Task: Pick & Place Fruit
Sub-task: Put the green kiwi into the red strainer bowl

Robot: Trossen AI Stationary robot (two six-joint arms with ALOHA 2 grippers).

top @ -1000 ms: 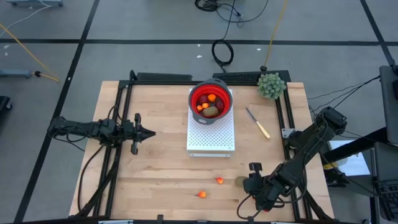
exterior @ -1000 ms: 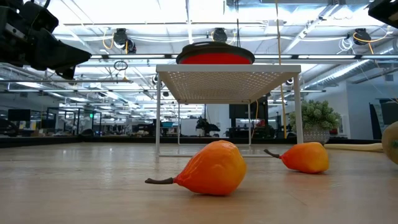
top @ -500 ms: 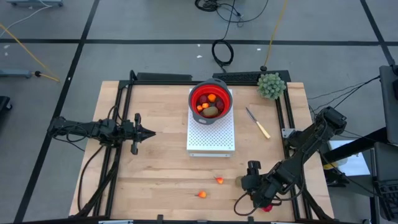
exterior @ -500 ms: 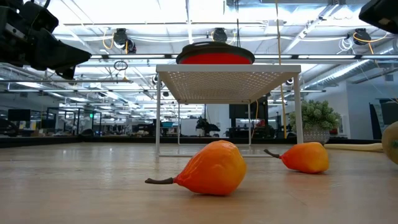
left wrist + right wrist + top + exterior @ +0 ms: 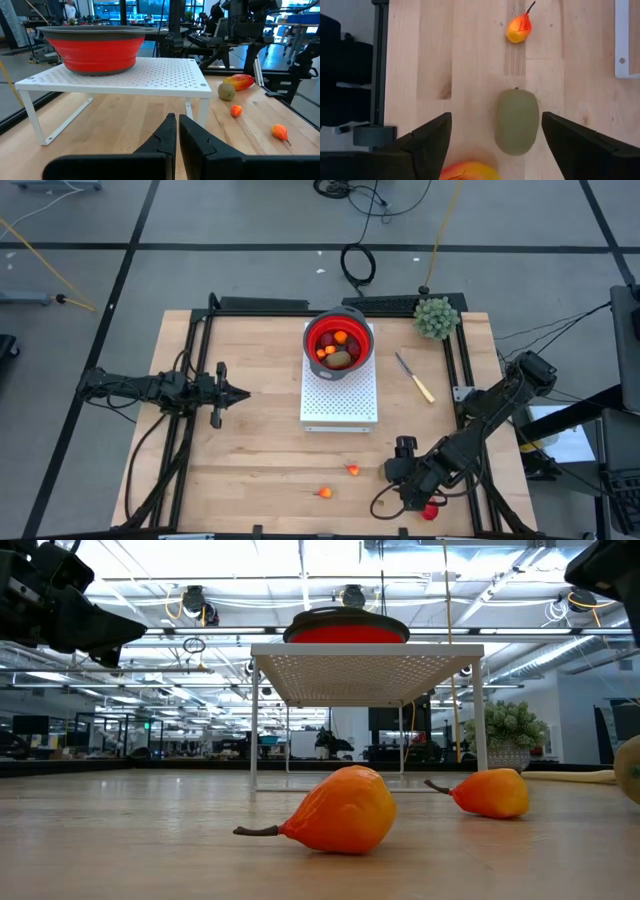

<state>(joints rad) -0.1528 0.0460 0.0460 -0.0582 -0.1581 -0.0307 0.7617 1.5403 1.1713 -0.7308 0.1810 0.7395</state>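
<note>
On the table's near right lies a brown-green oval fruit. My right gripper hovers open above it, slanting down, one finger on each side and apart from it. A red-orange oblong fruit lies just nearer the front edge. Two tiny orange pear-shaped fruits rest on the wood to the left. The red bowl holds several fruits and stands on the white perforated rack. My left gripper waits shut at the table's left, pointing level at the rack.
A yellow-handled knife lies right of the rack. A green spiky plant stands at the far right corner. Black frame rails run along both table sides. Bare wood lies between the left gripper and the rack.
My right gripper has swung a little toward the table's left, over the brown-green oval. This has uncovered the red-orange oblong near the front edge. The fruits on the table have not moved.
</note>
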